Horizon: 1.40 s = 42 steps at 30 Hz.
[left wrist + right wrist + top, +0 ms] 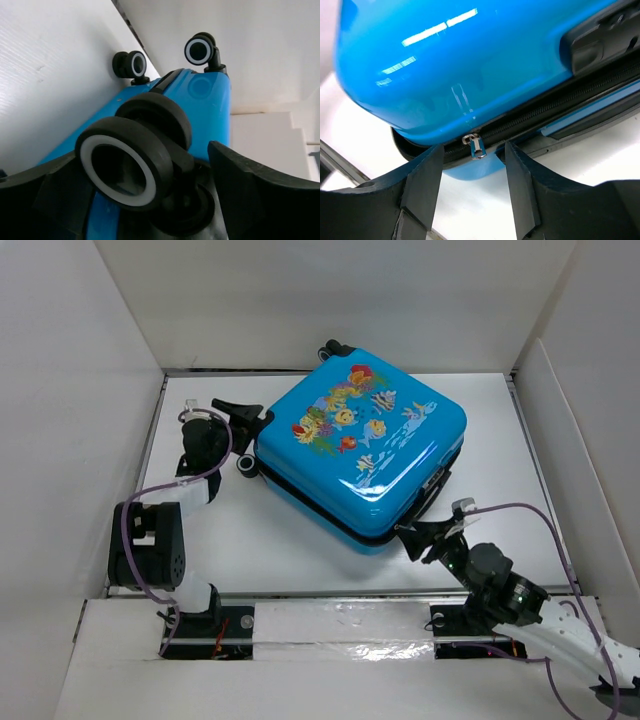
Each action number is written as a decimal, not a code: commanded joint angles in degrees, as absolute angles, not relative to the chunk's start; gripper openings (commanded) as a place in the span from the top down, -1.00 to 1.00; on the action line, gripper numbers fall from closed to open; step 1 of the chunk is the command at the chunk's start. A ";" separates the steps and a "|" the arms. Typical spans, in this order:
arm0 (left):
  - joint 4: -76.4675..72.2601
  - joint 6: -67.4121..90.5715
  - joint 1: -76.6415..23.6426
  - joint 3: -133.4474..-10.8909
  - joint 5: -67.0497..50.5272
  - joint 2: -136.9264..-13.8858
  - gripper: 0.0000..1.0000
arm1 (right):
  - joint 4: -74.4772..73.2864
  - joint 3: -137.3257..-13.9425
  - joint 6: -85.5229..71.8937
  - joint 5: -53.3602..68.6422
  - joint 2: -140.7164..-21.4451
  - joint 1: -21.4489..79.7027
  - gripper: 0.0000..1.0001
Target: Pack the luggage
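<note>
The luggage (pixel 360 440) is a bright-blue hard-shell suitcase with a cartoon fish print. It lies flat and closed on the white table, turned at an angle. My left gripper (pixel 250 437) is open at its left corner, with a black caster wheel (pixel 125 167) between the jaws; the right finger (pixel 260 190) stands apart from the wheel. Two more wheels (pixel 199 50) show farther back. My right gripper (pixel 425 533) is open at the near corner. In the right wrist view its fingers (pixel 520 185) flank the silver zipper pull (pixel 476 145) on the black zipper, without touching it.
White walls (pixel 90 390) box in the table on the left, back and right. A raised ledge with silver tape (pixel 340 625) runs along the near edge between the arm bases. Purple cables (pixel 530 510) loop from both arms.
</note>
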<state>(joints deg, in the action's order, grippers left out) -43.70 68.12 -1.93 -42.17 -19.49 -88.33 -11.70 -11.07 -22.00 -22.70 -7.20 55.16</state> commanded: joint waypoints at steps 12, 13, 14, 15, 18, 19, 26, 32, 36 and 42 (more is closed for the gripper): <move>-35.52 58.36 -1.67 -48.60 -13.36 -73.12 -0.70 | -13.00 -16.24 -22.15 -22.06 -8.52 54.93 -0.09; -34.38 57.84 -1.67 -47.99 -13.53 -73.82 -0.70 | -13.36 -16.87 -21.97 -21.89 -9.74 54.93 -0.09; -34.02 57.83 -1.67 -47.55 -13.54 -74.35 -0.70 | -13.62 -17.31 -21.62 -21.71 -10.19 54.93 -0.10; -34.01 58.01 -1.67 -47.11 -13.62 -74.96 -0.70 | -13.62 -17.66 -21.36 -21.53 -10.46 54.93 -0.10; -34.54 58.01 -1.05 -47.81 -16.50 -78.47 -0.69 | -13.36 -17.93 -21.09 -20.74 -10.11 54.93 -0.12; -34.80 59.05 -1.05 -49.20 -17.92 -80.57 -0.66 | -13.36 -17.84 -21.18 -20.57 -9.41 54.93 -0.14; -38.67 61.61 -4.83 -48.78 -19.69 -78.93 -0.52 | -14.23 -18.45 -20.57 -21.45 -6.24 54.93 -0.26; -39.64 64.07 -4.83 -47.46 -20.92 -72.78 -0.44 | -15.47 -21.00 -19.34 -21.62 -6.33 54.93 -0.33; -37.80 63.72 -4.83 -48.86 -21.01 -69.61 -0.43 | -16.08 -23.20 -18.28 -21.80 -6.68 54.93 -0.36; -37.52 64.85 -6.14 -47.47 -23.11 -66.98 -0.43 | -20.12 -26.36 -18.28 -21.36 -5.45 54.93 -0.37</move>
